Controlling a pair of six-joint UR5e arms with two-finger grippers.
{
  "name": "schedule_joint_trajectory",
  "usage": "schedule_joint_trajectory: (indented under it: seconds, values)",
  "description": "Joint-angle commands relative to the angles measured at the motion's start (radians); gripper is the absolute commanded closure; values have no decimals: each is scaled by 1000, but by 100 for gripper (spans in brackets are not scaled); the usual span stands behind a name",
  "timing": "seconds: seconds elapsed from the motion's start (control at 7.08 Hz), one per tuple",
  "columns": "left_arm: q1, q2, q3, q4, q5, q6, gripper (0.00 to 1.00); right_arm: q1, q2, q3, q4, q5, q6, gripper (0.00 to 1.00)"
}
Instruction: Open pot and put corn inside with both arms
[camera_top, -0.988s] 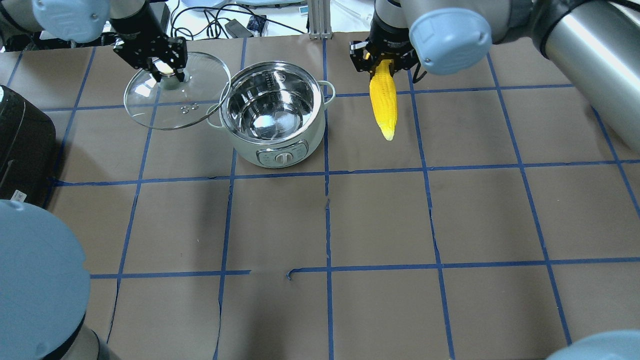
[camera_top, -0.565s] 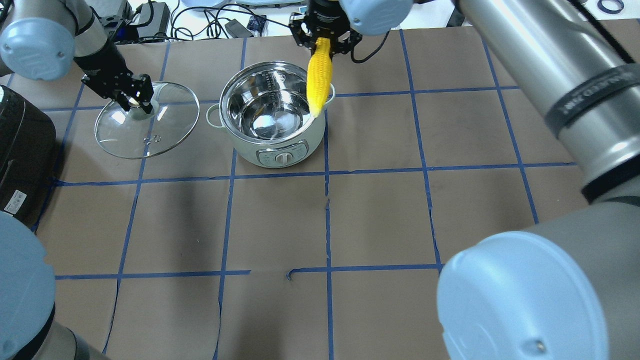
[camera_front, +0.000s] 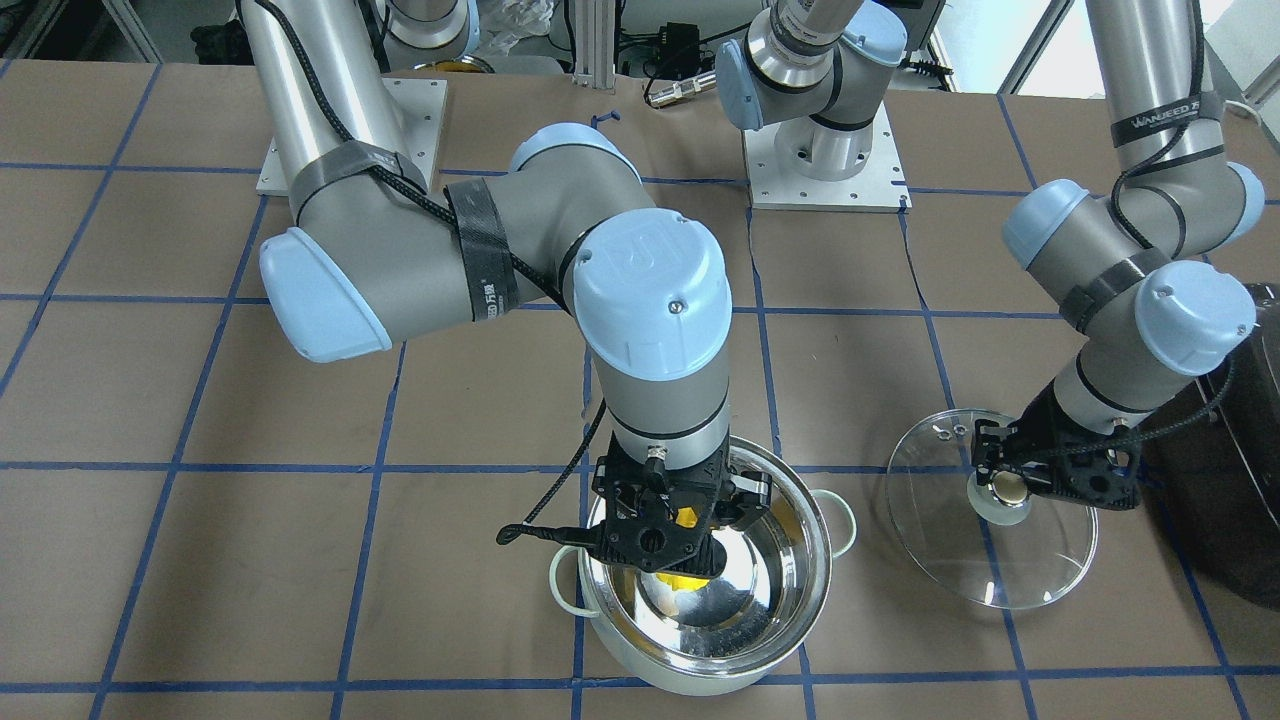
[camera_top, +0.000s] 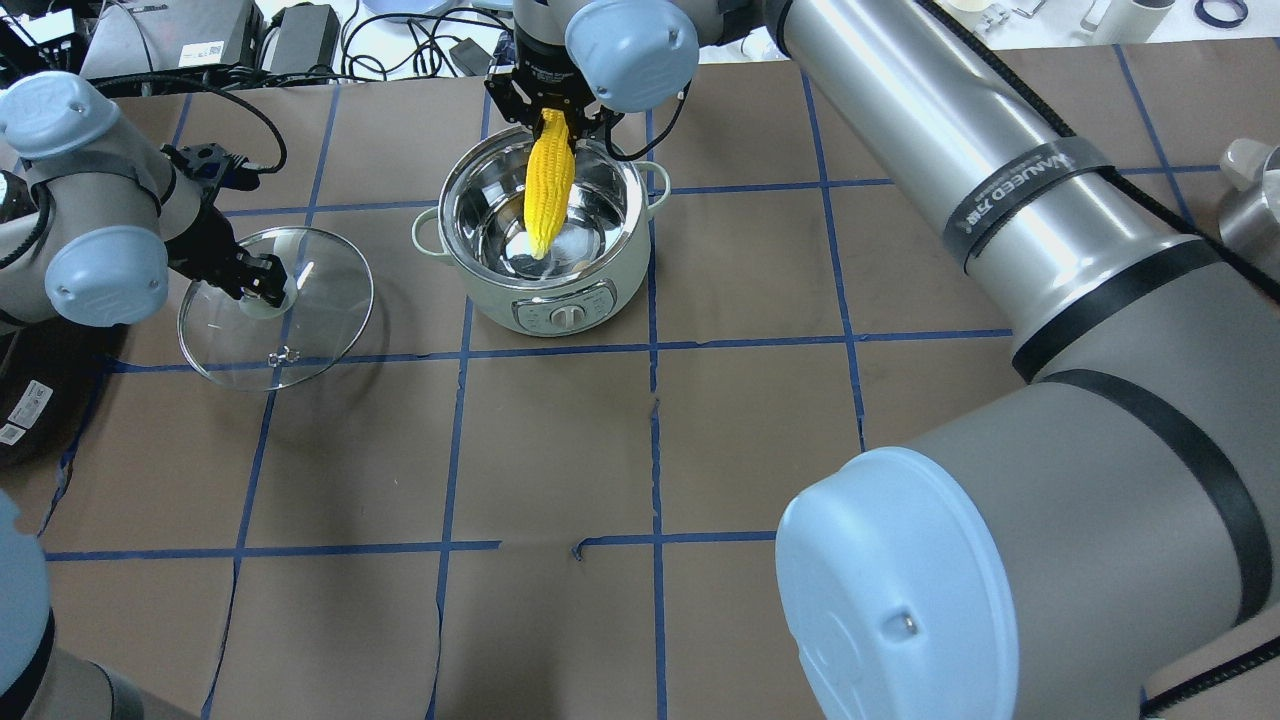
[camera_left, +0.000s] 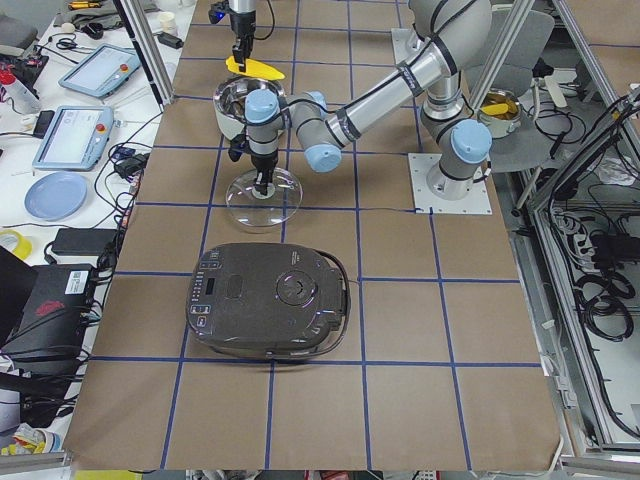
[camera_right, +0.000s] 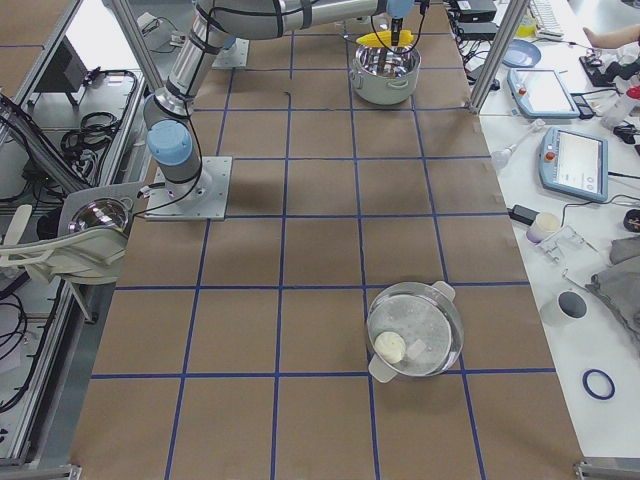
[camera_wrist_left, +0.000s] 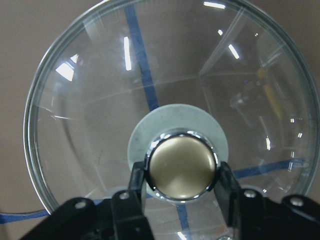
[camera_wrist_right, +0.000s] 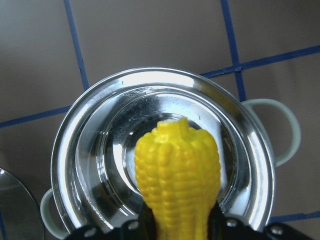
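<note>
Corn (camera_top: 549, 190) is dangling tip-down over the open pot (camera_top: 605, 280)
Right gripper (camera_top: 548, 112) is clamping its butt, seemingly for release; left gripper (camera_wrist_left: 181, 172) is pinching the lid (camera_top: 325, 295) clear, leftward.

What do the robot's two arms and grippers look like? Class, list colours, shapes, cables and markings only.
Both the right arm and left arm are silver-grey tubes with rounded light-blue joint caps and black bands, one bearing white lettering. A black cable is strapped along the right arm. The right gripper and left gripper are black, each with two slim fingers.
</note>
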Motion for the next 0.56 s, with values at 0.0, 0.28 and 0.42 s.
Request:
schedule_joint_trajectory:
  seconds: [0.0,0.28,0.42]
  values:
    - [14,18,-81,67,-2,12,100,12,20,9,-31,1,-13,43]
    - [14,18,-105,106,1,26,95,16,14,68,-115,3,-12,6]
    - [15,17,-99,103,10,36,1,17,11,85,-167,1,-41,0]
